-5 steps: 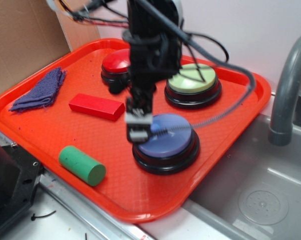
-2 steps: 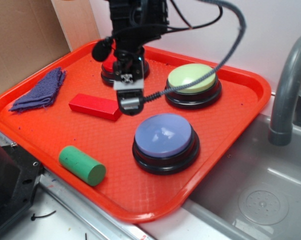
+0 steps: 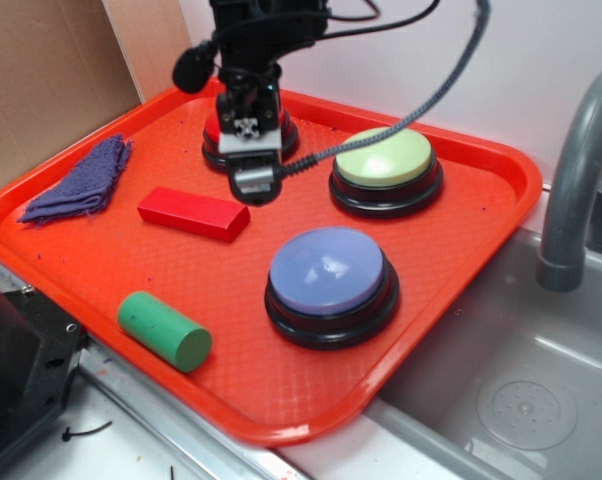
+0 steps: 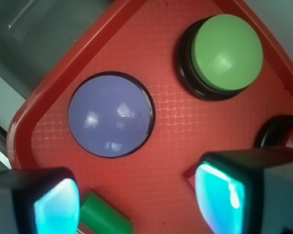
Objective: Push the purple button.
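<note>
Exterior view: orange tray [image 3: 461, 250] sits on the desk, sink basin [image 3: 521, 390] and grey faucet [image 3: 573, 190] off its right side. Purple button [image 3: 330, 272] on the tray, right of centre, toward the near edge; dome fully exposed, nothing touching it. Hand [image 3: 253, 180] hangs above the tray's far-left part, in front of the red button [image 3: 221, 135], well apart from the purple one. Can't tell the finger gap from this angle. Pale-green button [image 3: 385, 160] near the far-right corner of the tray, just behind the purple one. Red block [image 3: 193, 213] lies left of centre, green cylinder [image 3: 164, 331] on its side near the front edge, purple cloth [image 3: 81, 180] folded at the left edge.

Wrist view: looking straight down. Purple button [image 4: 110, 115] centre-left of frame. Hand [image 4: 137, 200] spread wide, both fingers [image 4: 56, 207] lit cyan at the bottom corners, nothing between them. Green button [image 4: 227, 51] top right, sliver of the red button's black ring [image 4: 278, 131] at the right edge, green cylinder [image 4: 105, 217] end at the bottom.
</note>
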`<state>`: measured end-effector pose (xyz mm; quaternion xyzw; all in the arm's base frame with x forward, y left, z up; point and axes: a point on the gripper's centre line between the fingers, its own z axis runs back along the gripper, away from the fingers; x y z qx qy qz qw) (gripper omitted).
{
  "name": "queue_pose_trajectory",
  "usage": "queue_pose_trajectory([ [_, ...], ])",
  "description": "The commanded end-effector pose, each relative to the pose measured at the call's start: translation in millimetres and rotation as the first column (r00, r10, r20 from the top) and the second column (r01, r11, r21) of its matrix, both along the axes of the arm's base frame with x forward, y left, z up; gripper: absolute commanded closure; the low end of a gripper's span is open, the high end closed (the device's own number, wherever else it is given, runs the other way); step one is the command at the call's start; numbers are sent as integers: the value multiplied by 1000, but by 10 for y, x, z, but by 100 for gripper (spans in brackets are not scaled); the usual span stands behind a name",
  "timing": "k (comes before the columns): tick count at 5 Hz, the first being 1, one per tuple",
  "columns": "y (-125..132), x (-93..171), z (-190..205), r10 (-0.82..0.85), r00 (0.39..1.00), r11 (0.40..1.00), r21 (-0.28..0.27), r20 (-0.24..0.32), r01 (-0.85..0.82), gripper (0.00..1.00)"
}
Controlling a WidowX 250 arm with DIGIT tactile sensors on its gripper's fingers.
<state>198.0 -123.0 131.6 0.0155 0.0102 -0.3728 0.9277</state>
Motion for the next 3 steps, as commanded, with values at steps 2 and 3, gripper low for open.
queue_pose_trajectory([
  [2, 20, -85, 444, 35, 995, 999, -22, 91, -34, 0],
  [3, 66, -122, 518, 61, 992, 998, 10, 111, -63, 0],
])
